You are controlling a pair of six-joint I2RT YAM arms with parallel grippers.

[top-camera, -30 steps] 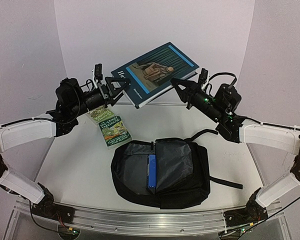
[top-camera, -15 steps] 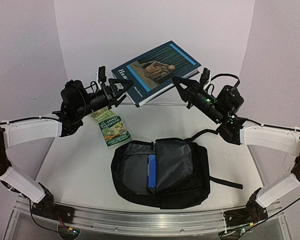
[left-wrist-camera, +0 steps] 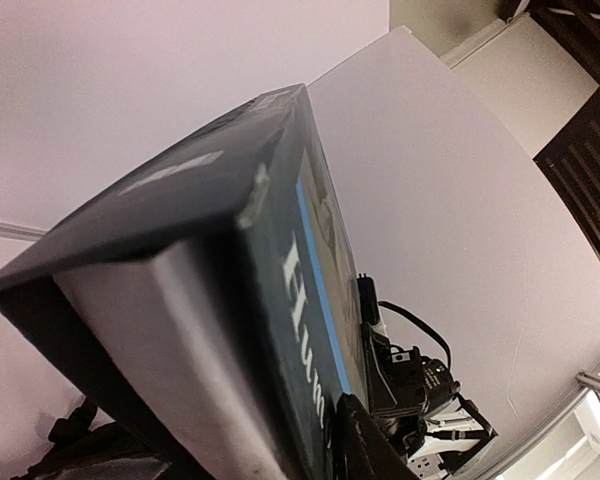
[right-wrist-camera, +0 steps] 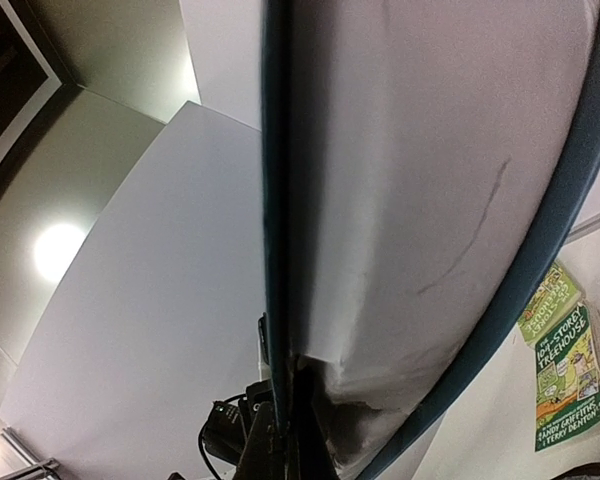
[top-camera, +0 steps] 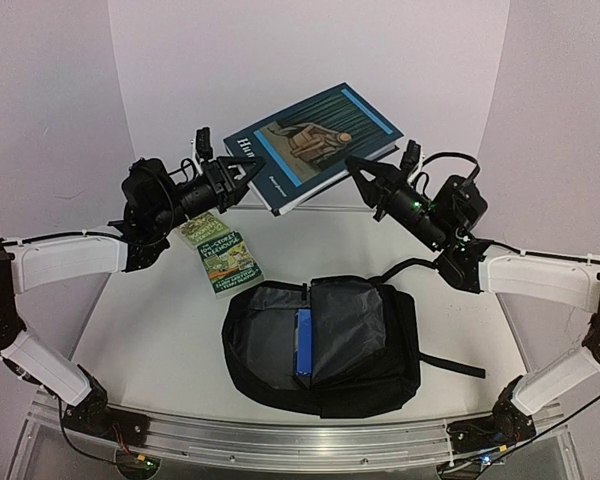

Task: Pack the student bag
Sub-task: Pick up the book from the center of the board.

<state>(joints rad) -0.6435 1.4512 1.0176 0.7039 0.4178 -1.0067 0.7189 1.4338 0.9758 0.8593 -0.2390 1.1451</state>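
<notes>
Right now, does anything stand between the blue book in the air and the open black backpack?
Nothing visible does. The blue book hangs above the table beyond the student bag, whose mouth lies open. The green paperback lies left of that path.

A dark blue hardcover book (left-wrist-camera: 280, 190) looms straight out from the jaws, filling most of the view.

Its near corner points up and away from the jaws, with the grey-white page block on their left side and the front cover on their right, bearing a light blue stripe and the white letters "Hum". One black finger (left-wrist-camera: 360, 450) lies against that cover; the jaws' other side is hidden under the book. Just beyond the finger, a black robot arm with looped cables (left-wrist-camera: 412, 385) reaches towards the cover's far edge, though contact cannot be made out. Pale walls lie behind.
</notes>
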